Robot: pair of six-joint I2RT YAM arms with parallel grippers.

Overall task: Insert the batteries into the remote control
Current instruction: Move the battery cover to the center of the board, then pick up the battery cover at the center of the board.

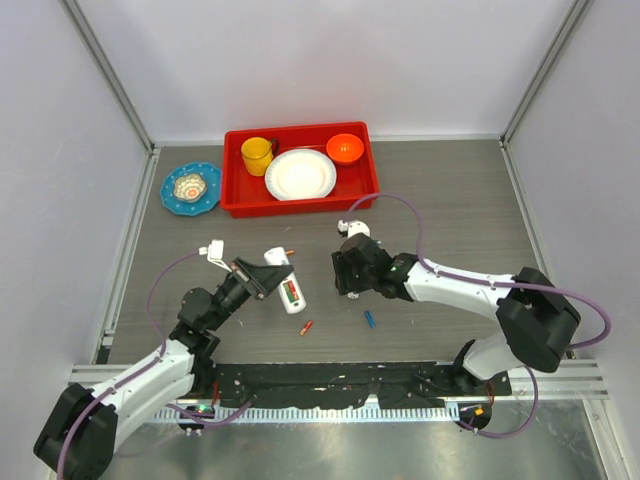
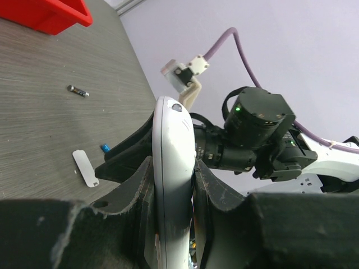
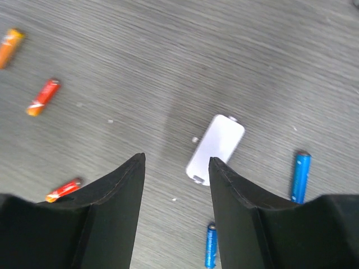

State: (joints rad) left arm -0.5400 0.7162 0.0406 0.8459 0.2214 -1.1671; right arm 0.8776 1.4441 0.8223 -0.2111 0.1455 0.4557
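Batteries: three orange-red, two blue; left pincer pinches one remote control, right pincer spread.

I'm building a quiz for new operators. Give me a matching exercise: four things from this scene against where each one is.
1 remote control
2 white cover piece
3 white plate
4 blue dish

A in the red tray
B clamped in the left end effector
C on the table, left of the tray
D flat on the table below the right end effector

Pairs: 1-B, 2-D, 3-A, 4-C

Wht remote recess-up (raised); red/blue batts loose nearby
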